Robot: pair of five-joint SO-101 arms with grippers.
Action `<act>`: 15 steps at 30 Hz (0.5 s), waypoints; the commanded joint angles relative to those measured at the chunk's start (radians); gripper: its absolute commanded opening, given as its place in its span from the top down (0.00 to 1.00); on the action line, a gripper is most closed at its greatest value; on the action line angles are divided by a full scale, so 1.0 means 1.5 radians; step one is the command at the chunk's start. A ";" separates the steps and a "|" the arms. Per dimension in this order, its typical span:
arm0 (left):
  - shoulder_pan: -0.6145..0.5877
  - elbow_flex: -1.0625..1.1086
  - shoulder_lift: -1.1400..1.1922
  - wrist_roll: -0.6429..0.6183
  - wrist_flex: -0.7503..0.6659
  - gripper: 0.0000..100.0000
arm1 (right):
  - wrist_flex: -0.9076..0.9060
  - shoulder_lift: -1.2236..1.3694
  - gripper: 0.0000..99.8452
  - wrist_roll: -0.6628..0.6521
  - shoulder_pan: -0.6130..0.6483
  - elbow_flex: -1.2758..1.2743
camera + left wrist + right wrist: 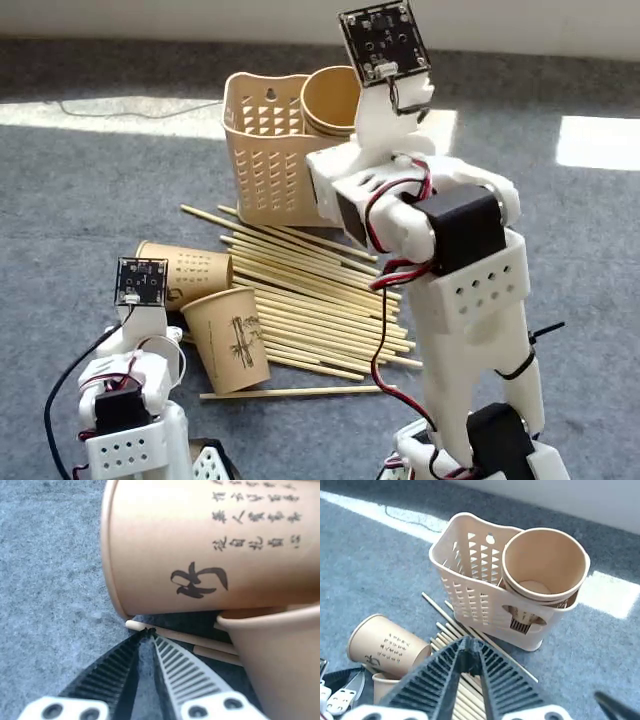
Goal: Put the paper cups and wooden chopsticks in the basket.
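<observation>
A beige slotted basket point(268, 150) point(480, 587) stands at the back with stacked paper cups point(332, 98) point(545, 565) inside it. In front lies a spread of wooden chopsticks point(320, 295) point(451, 630). One printed paper cup point(190, 270) point(200, 545) point(385, 645) lies on its side, and a second cup point(228, 340) point(280, 660) lies beside it. My left gripper point(147, 631) is shut, its tips at the end of a chopstick point(170, 635) under the first cup. My right gripper point(468, 642) is shut and empty, held above the chopsticks in front of the basket.
Everything rests on grey carpet point(90, 200). A single chopstick point(290, 393) lies apart near the front. The right arm's white body point(460, 270) stands over the right end of the pile. Bright sun patches point(600, 140) fall at the back.
</observation>
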State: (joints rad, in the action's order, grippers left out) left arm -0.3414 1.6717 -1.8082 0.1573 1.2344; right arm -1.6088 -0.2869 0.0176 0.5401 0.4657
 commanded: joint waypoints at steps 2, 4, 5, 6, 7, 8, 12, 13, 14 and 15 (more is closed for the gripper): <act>-0.024 -0.003 -0.006 0.000 -0.020 0.98 | -0.074 -0.028 1.00 -0.007 0.048 0.026; -0.055 -0.002 -0.006 0.000 -0.045 0.98 | -0.100 -0.027 0.99 -0.007 0.067 0.025; -0.072 -0.002 -0.006 -0.001 -0.056 0.98 | -0.103 -0.028 0.99 -0.007 0.077 0.023; -0.086 -0.002 -0.006 -0.001 -0.065 0.98 | -0.103 -0.029 0.98 -0.007 0.087 0.015; -0.099 -0.002 -0.006 -0.001 -0.073 0.98 | -0.103 -0.030 0.98 -0.007 0.097 0.002; -0.107 -0.002 -0.006 -0.001 -0.079 0.98 | -0.103 -0.030 0.98 -0.007 0.106 -0.012; -0.124 -0.002 -0.006 -0.003 -0.091 0.98 | -0.103 -0.030 0.98 -0.006 0.149 -0.066; -0.130 -0.002 -0.006 -0.003 -0.095 0.98 | -0.103 -0.033 0.98 -0.006 0.157 -0.078; -0.136 -0.002 -0.006 -0.003 -0.097 0.98 | -0.103 -0.041 0.98 -0.006 0.165 -0.090; -0.139 -0.002 -0.006 -0.003 -0.101 0.98 | -0.103 -0.052 0.98 -0.006 0.170 -0.103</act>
State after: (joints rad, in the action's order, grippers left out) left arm -0.5271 1.6717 -1.8082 0.1573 1.1101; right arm -1.7453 -0.2977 0.0176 0.7595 0.3383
